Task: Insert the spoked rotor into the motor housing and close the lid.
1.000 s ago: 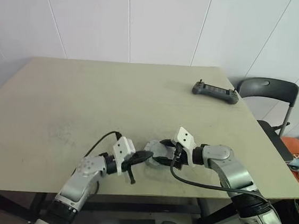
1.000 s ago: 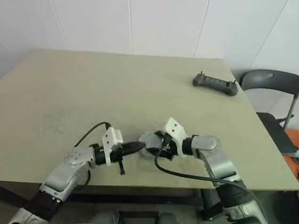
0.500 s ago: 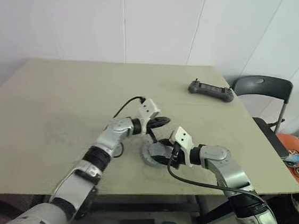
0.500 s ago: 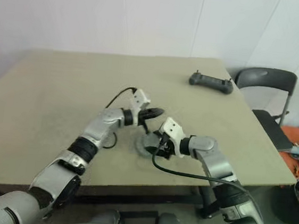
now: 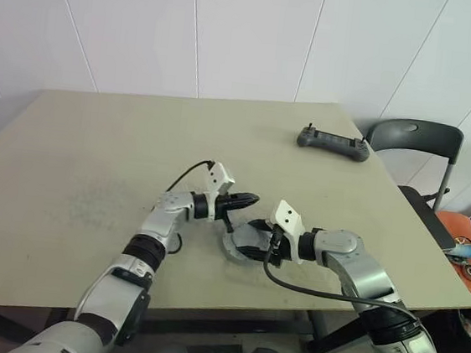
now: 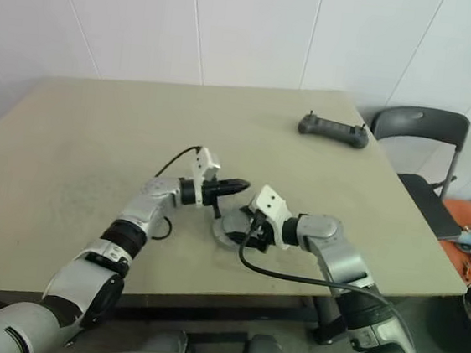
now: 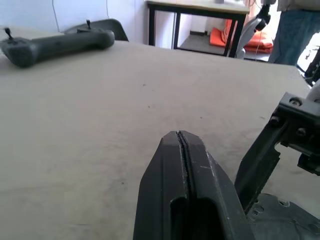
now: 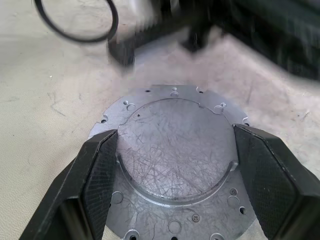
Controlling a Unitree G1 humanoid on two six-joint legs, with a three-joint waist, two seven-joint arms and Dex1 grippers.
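Our left gripper [image 5: 250, 200], pinched shut and empty, has swung in over the metal plate [image 8: 176, 165]; our right gripper [image 8: 175, 170], wide, straddles it, lid seemingly seated.

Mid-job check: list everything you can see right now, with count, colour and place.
table: one, beige, holds everything below but the chair, the orange item and the person
round metal part: one, scratched silver-gray, flat with screw holes round its rim, near the table's front edge
controller: one, dark gray, far right corner of the table
chair: one, black seat-back on a metal frame, off the table's right side
orange item: one, low on the right beyond the table; what it is cannot be told
person: one, blue trousers, far background in the left wrist view
left gripper: black fingers shut, empty, just behind the metal part
right gripper: black, at the metal part
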